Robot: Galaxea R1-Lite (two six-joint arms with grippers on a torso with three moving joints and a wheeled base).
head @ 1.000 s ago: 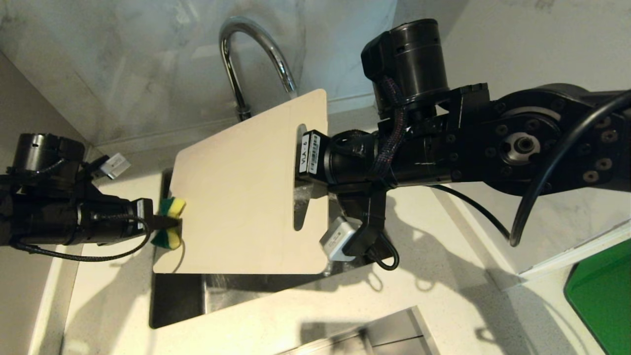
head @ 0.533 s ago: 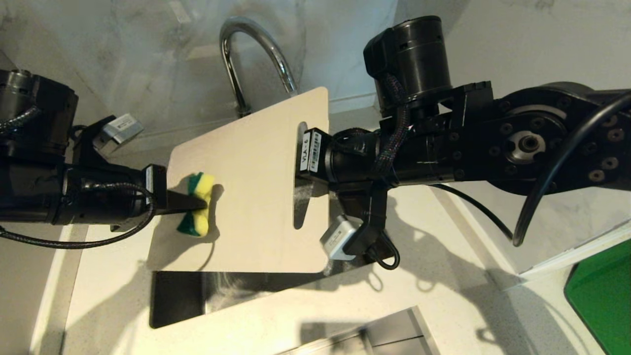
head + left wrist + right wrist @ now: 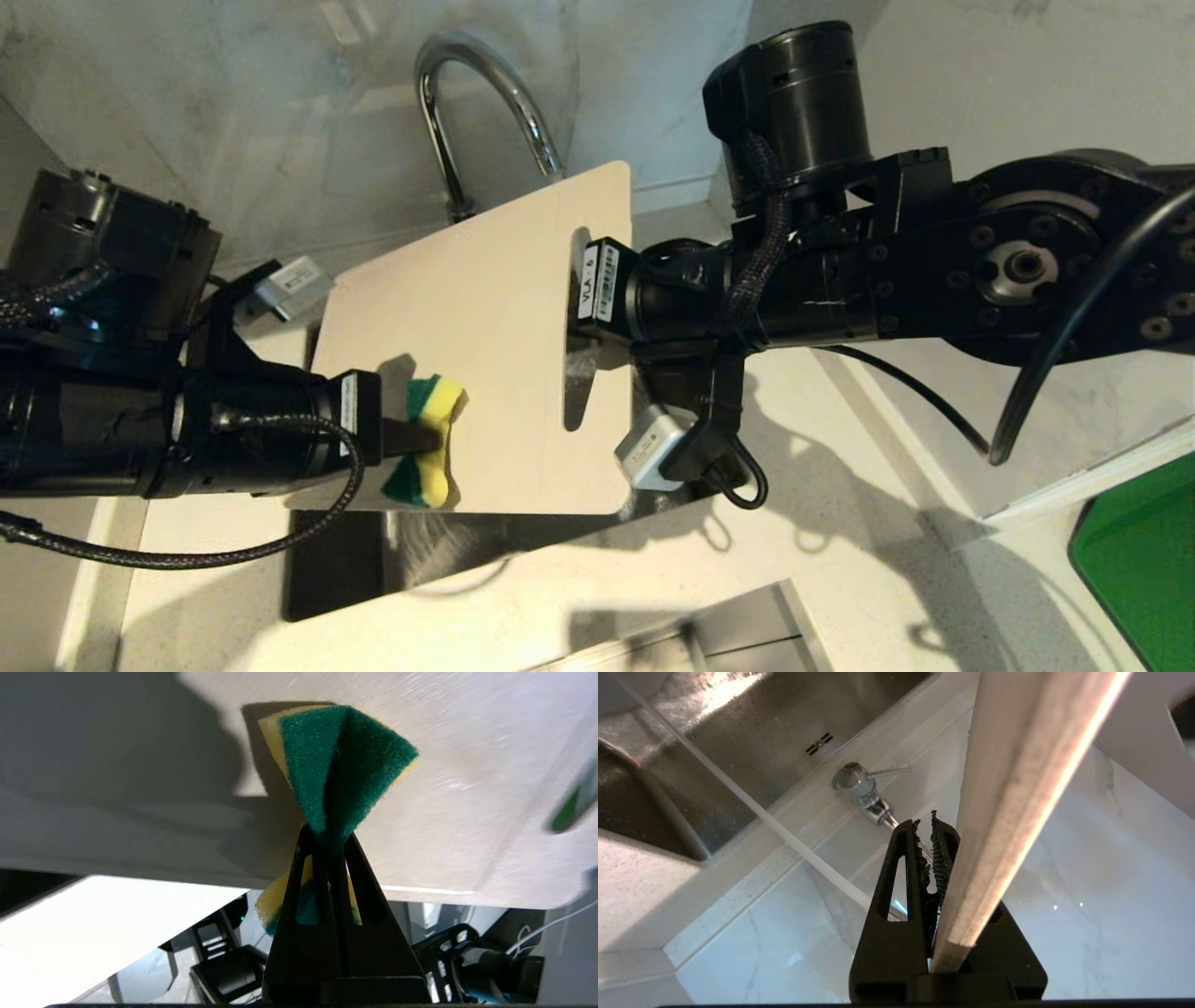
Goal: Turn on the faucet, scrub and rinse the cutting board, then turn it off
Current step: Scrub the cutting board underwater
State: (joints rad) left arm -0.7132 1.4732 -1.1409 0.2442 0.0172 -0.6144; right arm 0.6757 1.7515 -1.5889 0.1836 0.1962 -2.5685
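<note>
The beige cutting board [image 3: 485,345] is held tilted over the sink, below the chrome faucet [image 3: 467,93]. My right gripper [image 3: 577,359] is shut on the board's slot-handle end. In the right wrist view its fingertips [image 3: 924,828] pinch the board's edge [image 3: 1017,812], with the faucet's base and lever [image 3: 859,786] beyond and a thin stream of water [image 3: 784,835] running into the basin. My left gripper [image 3: 425,439] is shut on a yellow-green sponge [image 3: 431,411], pressed on the board's face near its front edge. The left wrist view shows the sponge [image 3: 341,765] squeezed in the gripper [image 3: 329,835] against the board [image 3: 467,788].
The steel sink [image 3: 336,560] lies under the board, set in a pale speckled counter [image 3: 840,579]. A bright green board [image 3: 1139,551] sits at the right edge. A marble wall [image 3: 233,140] stands behind the faucet. A metal tray's rim [image 3: 747,625] shows at the front.
My left gripper has carried the sponge from the board's left edge onto its face, then right and toward the front edge. The right arm and board have barely shifted.
</note>
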